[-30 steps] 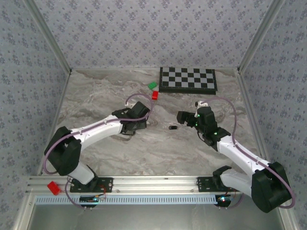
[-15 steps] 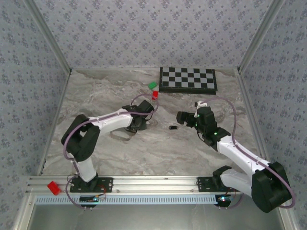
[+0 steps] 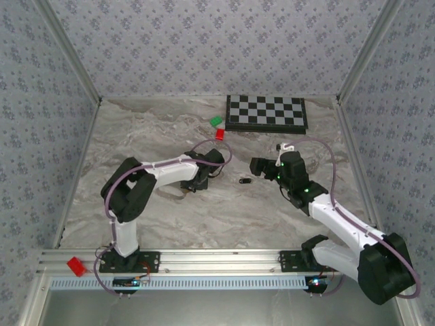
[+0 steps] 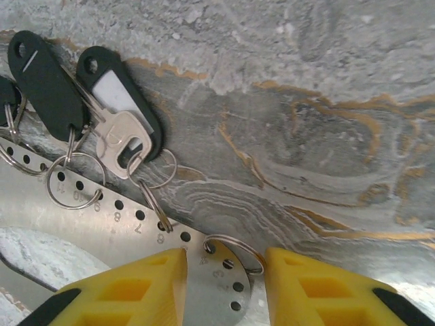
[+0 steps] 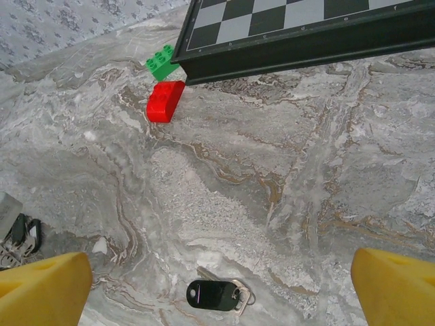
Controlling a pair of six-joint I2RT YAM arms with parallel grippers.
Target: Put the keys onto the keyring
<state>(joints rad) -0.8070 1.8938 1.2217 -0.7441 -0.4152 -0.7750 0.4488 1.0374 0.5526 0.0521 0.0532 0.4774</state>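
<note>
holed metal strip (image 4: 122,227) on my worktop (image 4: 326,102), keyring (image 4: 234,247) at its end, inside my left end effector (image 4: 224,255), pinched or not I cannot tell, right end effector (image 5: 221,261) spread wide, a key (image 5: 214,295) just beside it

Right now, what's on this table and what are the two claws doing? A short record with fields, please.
left gripper: yellow pads either side of a small keyring lying over the tip of a perforated metal plate; grip unclear
right gripper: open wide, above the table
bunch of keys: black heads, several rings, beside the plate
lone key: black head, on the table below the right gripper
blocks: red block and green block near the checkerboard corner
</note>
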